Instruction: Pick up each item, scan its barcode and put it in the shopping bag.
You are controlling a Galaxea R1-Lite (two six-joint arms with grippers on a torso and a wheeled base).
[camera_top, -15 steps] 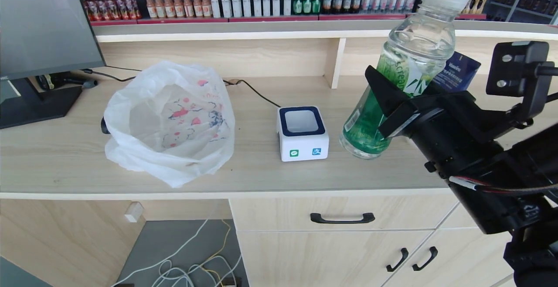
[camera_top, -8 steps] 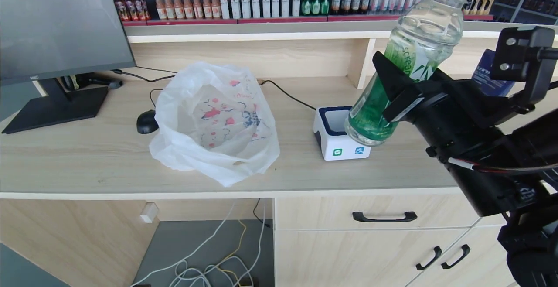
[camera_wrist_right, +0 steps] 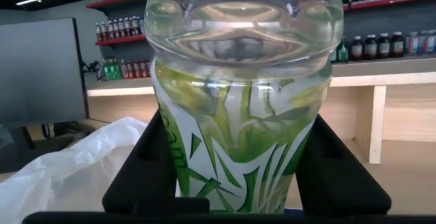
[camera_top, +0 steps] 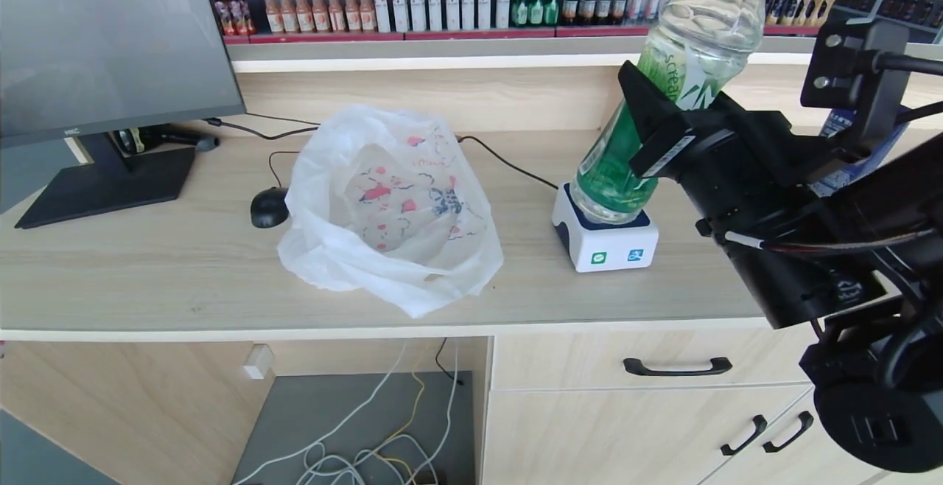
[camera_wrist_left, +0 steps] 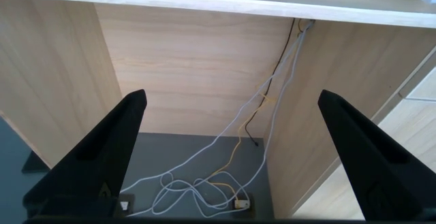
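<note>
The right hand [camera_top: 654, 120] grips a bottle [camera_top: 685, 35] upright just above the scanner [camera_top: 611, 249] on the right of the table [camera_top: 147, 264], with the scan apparently under way. The bag [camera_top: 390, 205] to the left looks empty, so bagging is yet to come; the left hand [camera_wrist_left: 231, 101] hangs open in front of the table.

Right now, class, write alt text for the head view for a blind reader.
The right gripper holds a green-labelled bottle over the white scanner on a wooden counter; an open shopping bag sits to the scanner's left.
</note>
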